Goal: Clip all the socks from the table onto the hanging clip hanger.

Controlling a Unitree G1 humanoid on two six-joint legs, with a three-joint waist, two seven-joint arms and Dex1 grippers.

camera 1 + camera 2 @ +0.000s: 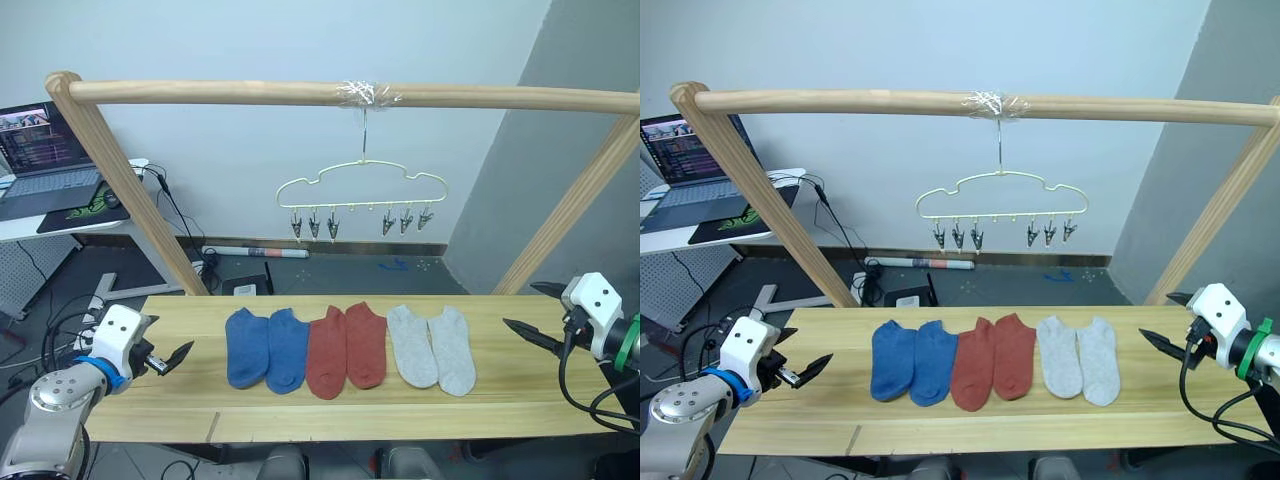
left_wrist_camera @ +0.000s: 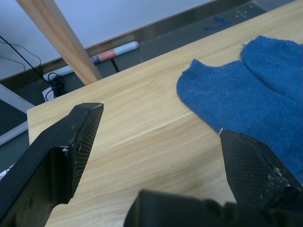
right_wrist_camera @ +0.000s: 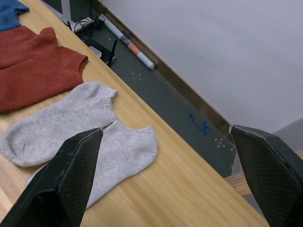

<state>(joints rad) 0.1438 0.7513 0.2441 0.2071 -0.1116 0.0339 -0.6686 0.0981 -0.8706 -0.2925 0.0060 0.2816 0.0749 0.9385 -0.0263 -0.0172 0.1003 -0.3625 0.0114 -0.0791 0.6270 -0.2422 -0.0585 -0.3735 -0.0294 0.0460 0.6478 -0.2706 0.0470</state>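
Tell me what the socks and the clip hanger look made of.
Socks: soft knit fabric, apparently cotton-like; fuzzy matte surface and ribbed cuffs show in the wrist views. Clip hanger: thin wire with a pale yellow coating, probably metal; its clips look like bare grey metal.

- Blue socks (image 1: 266,347): two, plain mid-blue knit, centre-left of the frame.
- Rust red socks (image 1: 346,348): two, plain, at the centre.
- Light grey socks (image 1: 432,347): two, plain, centre-right.
- Surface (image 1: 520,395): pale yellowish wood with fine straight grain.
- Clip hanger (image 1: 361,183): thin pale yellow wire, silver hook, small grey clips, upper centre.
- Pole frame (image 1: 210,92): light tan wood across the top.
- Left gripper (image 1: 178,355), lower left: white housing, blue ring, black fingers (image 2: 78,132) with cross-hatched pads.
- Right gripper (image 1: 533,313), right edge: white housing, green band, black fingers (image 3: 75,165).
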